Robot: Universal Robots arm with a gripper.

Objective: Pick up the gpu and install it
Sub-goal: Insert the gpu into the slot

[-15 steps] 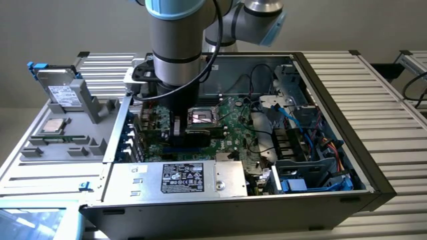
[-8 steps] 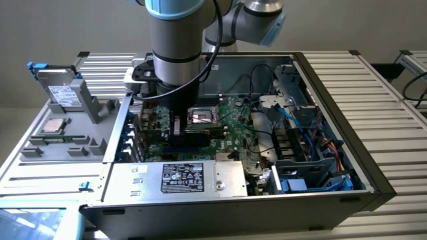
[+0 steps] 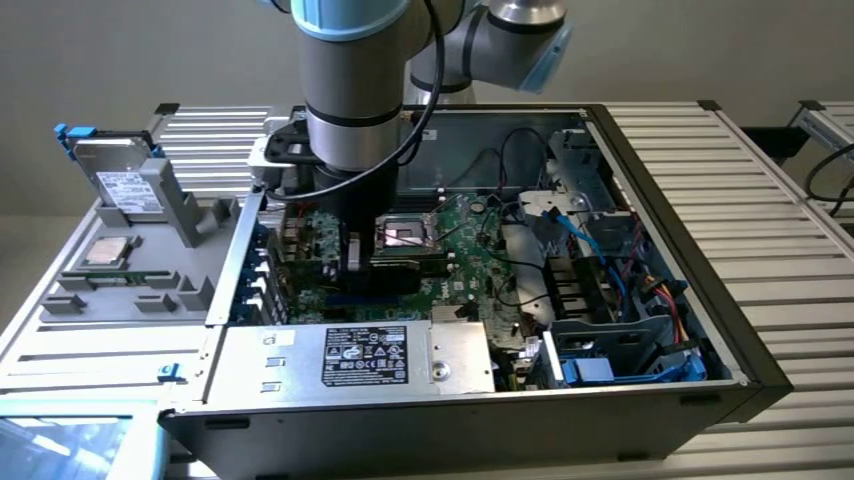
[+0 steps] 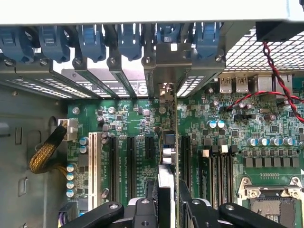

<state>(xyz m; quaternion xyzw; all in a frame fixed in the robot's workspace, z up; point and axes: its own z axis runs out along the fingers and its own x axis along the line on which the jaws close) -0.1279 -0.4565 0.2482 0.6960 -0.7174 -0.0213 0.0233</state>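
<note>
Claw [image 4: 166, 211] about half closed on the gpu [image 4: 167, 164], which it holds edge-on over the board [image 4: 118, 118].

In the wrist view 2 fingers [image 4: 144, 209] press on either side of the thin card. The gpu stands upright, running from the claw towards the case's rear openings, with its metal end [image 4: 165, 90] just beside the blue clips [image 4: 128, 40]. It lines up among the black slots [image 4: 130, 156], but the card hides its own slot, so I cannot tell whether it is seated. In the exterior view the arm [image 3: 350, 90] reaches into the open case [image 3: 441, 430] with the claw [image 3: 354, 250] low over the board. The dark strip under the claw there is probably the card.
</note>
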